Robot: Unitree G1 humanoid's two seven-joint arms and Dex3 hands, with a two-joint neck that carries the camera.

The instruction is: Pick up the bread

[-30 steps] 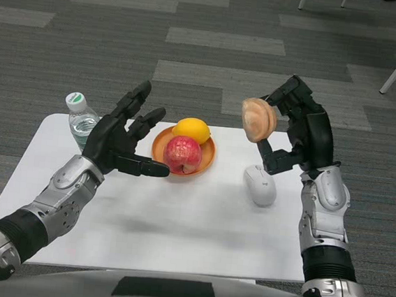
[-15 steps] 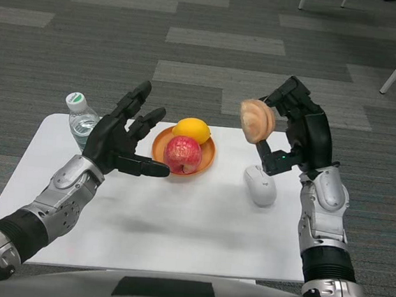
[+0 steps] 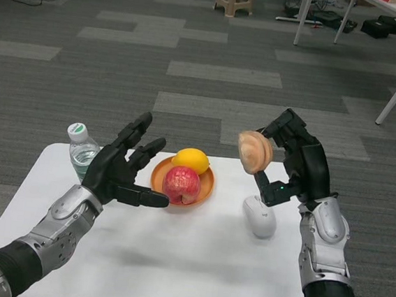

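Bread held aloft, right of centre frame.
The right hand (image 3: 296, 165) pinches the round bread (image 3: 254, 151) above the white computer mouse (image 3: 259, 216); the left hand (image 3: 121, 170), fingers spread, hovers beside the orange fruit plate (image 3: 204, 189).

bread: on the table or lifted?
Lifted. The right hand holds the bread in the air, clear of the table, above the white mouse. The left hand is open, holding nothing.

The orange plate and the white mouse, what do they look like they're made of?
The orange plate looks like glossy plastic or glazed ceramic: a smooth, evenly coloured rim; I cannot tell which. The white mouse looks like smooth moulded plastic with a soft sheen and rounded shell.
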